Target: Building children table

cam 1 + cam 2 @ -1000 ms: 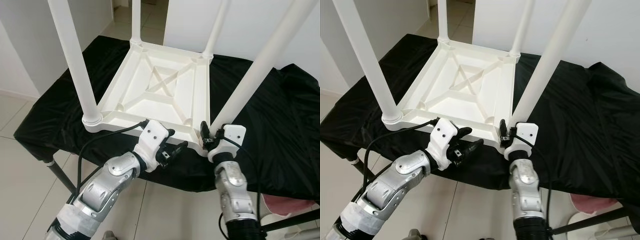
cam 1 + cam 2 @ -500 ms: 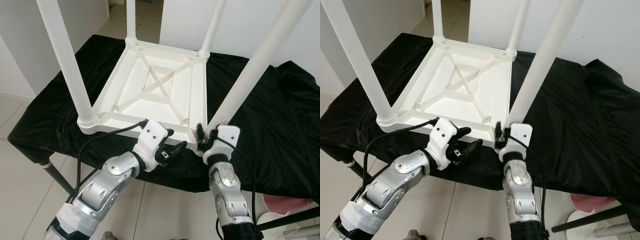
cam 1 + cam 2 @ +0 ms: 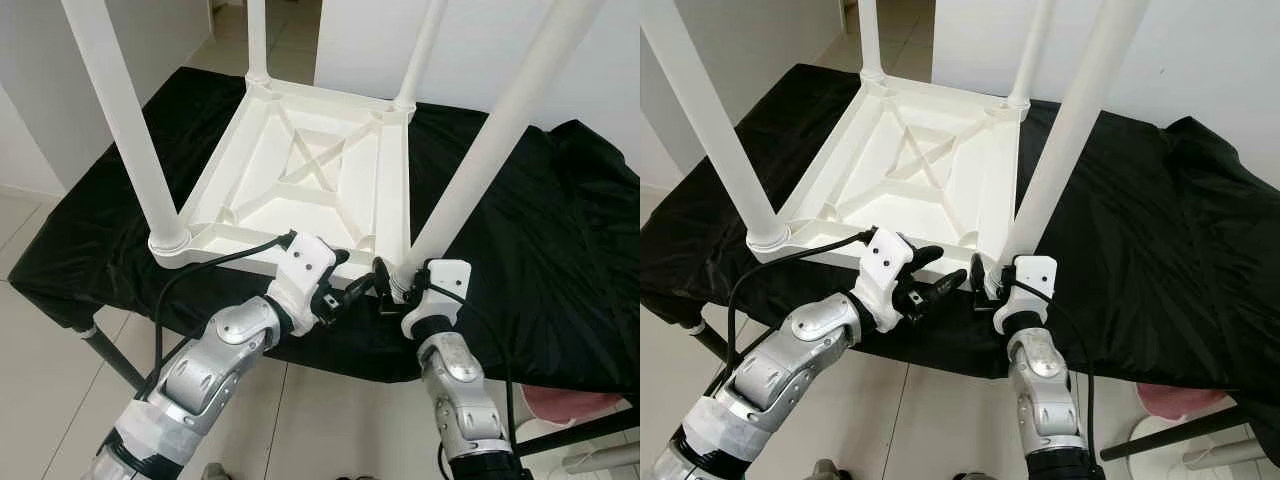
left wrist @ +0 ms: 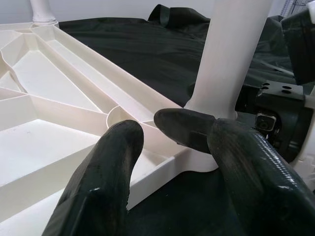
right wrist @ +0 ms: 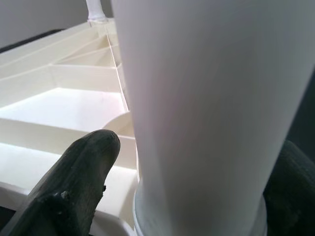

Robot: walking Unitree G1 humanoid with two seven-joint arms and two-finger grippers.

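Your right gripper (image 3: 990, 283) is at the bottom of the near right leg (image 3: 1065, 130), w/ one finger (image 5: 78, 179) on each side of it. The fingers sit around the leg, but you can't tell if they squeeze it or just sit close. Your left gripper (image 3: 352, 291) is just beside that same leg, on the side toward the table's middle; its fingers (image 4: 110, 162) are spread apart and hold nothing. They hover right over the table's near edge. The white table (image 3: 300, 180) lies upside down on the black cloth (image 3: 520, 240), top face down, w/ all four legs pointing straight up. So each leg's long line runs up and down, and the flat top lies level. The near left leg (image 3: 125, 125) and the two far legs look seated in their corners. Step in hand, prob.: making the near right leg firm in its corner hole. Next move, I think: keep that leg straight up, push or turn it down into the hole, and use the left gripper to steady the table edge so it doesn't slide on the cloth.
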